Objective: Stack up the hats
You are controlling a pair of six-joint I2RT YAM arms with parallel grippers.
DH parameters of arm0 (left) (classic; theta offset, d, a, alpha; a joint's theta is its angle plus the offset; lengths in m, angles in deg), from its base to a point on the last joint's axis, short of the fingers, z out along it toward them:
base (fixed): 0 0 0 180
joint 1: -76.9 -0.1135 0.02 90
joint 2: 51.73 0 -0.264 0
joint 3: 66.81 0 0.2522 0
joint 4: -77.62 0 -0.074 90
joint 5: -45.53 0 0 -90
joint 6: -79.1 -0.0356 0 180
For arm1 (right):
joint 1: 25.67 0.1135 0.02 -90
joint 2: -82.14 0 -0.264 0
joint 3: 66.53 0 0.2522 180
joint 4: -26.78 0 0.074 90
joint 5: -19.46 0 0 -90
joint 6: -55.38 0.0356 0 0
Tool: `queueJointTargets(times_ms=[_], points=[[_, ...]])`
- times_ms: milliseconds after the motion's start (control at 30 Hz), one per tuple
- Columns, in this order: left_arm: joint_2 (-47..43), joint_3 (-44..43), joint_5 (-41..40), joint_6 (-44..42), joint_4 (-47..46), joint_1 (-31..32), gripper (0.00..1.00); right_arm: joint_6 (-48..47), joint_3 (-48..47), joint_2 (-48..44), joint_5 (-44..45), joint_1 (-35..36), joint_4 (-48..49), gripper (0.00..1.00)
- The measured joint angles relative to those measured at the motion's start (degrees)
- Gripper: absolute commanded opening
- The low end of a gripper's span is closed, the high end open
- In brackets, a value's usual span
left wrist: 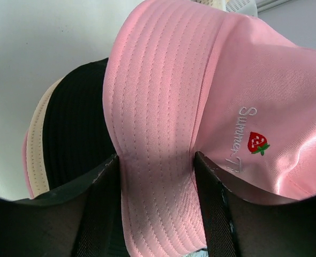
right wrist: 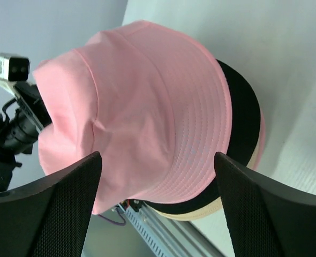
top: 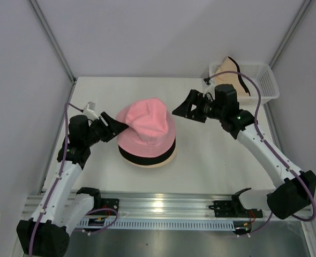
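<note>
- A pink hat [top: 147, 120] tops a black hat [top: 147, 155] and a cream hat [top: 160, 162] at the middle of the table [top: 206, 155].
- The left gripper [left wrist: 155, 160] straddles the pink brim; whether it is clamped cannot be told.
- The right gripper [top: 180, 106] hangs released and empty, just right of the stack.
- A peach hat [top: 232, 74] lies in the white basket [top: 266, 80], far right.

The pink hat [left wrist: 163, 107] is showing a red strawberry [left wrist: 257, 143] and white lettering [left wrist: 242, 134]; the black hat [left wrist: 75, 134] and cream hat [left wrist: 37, 140] are showing plain.
</note>
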Motion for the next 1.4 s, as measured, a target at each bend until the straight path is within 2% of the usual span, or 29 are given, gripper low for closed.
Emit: queueJointTargets(times_ms=[100,200,533,667,1067,1200,1300,1333,1400], points=[[0.2,0.0,0.0,-0.1,0.0,0.0,0.59,-0.3,9.3,-3.5,-1.6,0.3,8.9,0.9],[1.0,0.0,0.0,-0.4,0.1,0.0,0.58,-0.7,16.0,-2.6,-2.8,0.5,15.9,0.9],[2.8,0.0,-0.4,-0.5,0.3,0.0,0.55,0.0,21.7,1.6,-1.2,-0.5,31.6,0.86],[2.9,0.0,-0.6,-0.5,0.3,0.0,0.55,1.6,23.0,2.9,-1.2,-1.3,35.3,0.8],[3.7,0.0,-0.7,-0.5,-0.1,-0.1,0.51,12.2,30.1,5.0,-7.6,-1.7,50.1,0.77],[4.0,0.0,-0.7,-0.5,-0.3,-0.1,0.51,14.3,31.0,4.8,-8.7,-1.4,52.3,0.67],[4.0,0.0,-0.7,-0.5,-0.4,-0.1,0.51,15.4,31.7,4.2,-9.0,-0.9,52.8,0.46],[4.0,0.0,-0.7,-0.5,-0.4,-0.1,0.51,15.5,31.8,4.0,-9.0,-0.8,52.7,0.31],[4.2,0.0,-1.0,-0.8,-0.3,-0.2,0.51,15.2,31.8,3.5,-8.7,-0.7,52.0,0.15]])
